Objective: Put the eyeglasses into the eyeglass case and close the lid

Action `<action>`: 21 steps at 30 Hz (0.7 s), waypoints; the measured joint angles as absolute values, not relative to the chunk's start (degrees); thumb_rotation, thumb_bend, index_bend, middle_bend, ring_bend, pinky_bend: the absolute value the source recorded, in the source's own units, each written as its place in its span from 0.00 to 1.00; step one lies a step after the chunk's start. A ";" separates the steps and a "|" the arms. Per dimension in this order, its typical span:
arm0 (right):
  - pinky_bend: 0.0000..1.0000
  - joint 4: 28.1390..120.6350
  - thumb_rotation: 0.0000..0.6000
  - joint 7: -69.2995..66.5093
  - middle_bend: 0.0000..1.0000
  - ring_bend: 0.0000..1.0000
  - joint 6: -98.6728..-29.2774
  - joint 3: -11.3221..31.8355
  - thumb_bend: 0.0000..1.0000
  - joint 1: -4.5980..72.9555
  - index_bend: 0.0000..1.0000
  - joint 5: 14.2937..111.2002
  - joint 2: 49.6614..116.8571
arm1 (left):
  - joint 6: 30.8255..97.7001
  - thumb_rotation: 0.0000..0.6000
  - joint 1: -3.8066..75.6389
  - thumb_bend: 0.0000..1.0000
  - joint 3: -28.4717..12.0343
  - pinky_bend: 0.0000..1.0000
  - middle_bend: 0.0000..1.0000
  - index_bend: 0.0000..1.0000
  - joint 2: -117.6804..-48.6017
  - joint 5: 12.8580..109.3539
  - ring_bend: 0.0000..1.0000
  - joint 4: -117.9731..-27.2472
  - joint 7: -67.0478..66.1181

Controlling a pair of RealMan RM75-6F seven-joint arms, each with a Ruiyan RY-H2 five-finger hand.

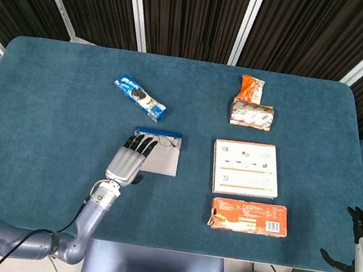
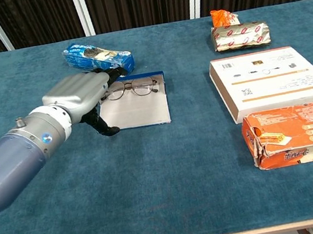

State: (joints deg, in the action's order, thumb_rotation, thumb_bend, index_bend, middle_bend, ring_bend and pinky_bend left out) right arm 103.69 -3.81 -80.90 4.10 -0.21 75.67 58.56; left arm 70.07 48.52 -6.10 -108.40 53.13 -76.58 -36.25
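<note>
Over the left edge of the eyeglass case (image 2: 136,104) I am hovering my left hand (image 2: 78,95), its fingers (image 1: 140,145) stretched flat and spread, gripping nothing, the tips reaching toward the far left corner of the case. Item one, eyeglasses (image 2: 132,88): lying folded along the far side of the open case, against its blue rim, lenses side by side, already inside as far as I can judge. Item two, the case itself: a flat grey panel lying open on the blue worktop (image 2: 168,187), so the lid is what is waiting to be done. I cannot tell from either view which part is the lid or where it hinges. To do this well, I am judging that the fingers should slip under the free edge of the flap, not press onto the lenses, and fold it slowly so the frames are not nudged out. Item three, my right hand (image 1: 362,238): hanging off the worktop's right end, well apart, fingers apart and holding nothing. Other stock: a white box (image 2: 272,80) and an orange box (image 2: 297,134), near each other on the right, clear of the work.
</note>
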 measured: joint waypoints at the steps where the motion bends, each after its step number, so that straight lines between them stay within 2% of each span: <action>1: 0.16 103.67 1.00 -3.81 0.05 0.12 -80.92 4.12 0.25 -0.20 0.08 75.70 58.57 | 69.97 1.00 48.53 0.19 -6.17 0.09 0.06 0.00 -108.86 53.31 0.00 -75.78 -36.56; 9: 0.16 103.65 1.00 -4.03 0.05 0.12 -80.75 4.10 0.25 -0.16 0.08 75.68 58.48 | 69.04 1.00 48.06 0.19 -6.84 0.09 0.06 0.00 -112.32 54.93 0.00 -71.35 -38.66; 21: 0.16 103.79 1.00 -4.03 0.05 0.12 -80.55 4.05 0.25 -0.11 0.08 75.54 58.44 | 66.56 1.00 48.02 0.19 -9.79 0.10 0.06 0.04 -113.88 52.35 0.01 -70.36 -43.06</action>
State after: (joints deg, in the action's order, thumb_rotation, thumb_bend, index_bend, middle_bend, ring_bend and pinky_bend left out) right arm 103.79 -4.03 -80.55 4.05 -0.11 75.54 58.44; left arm 66.56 48.02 -9.79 -113.88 52.35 -70.36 -43.06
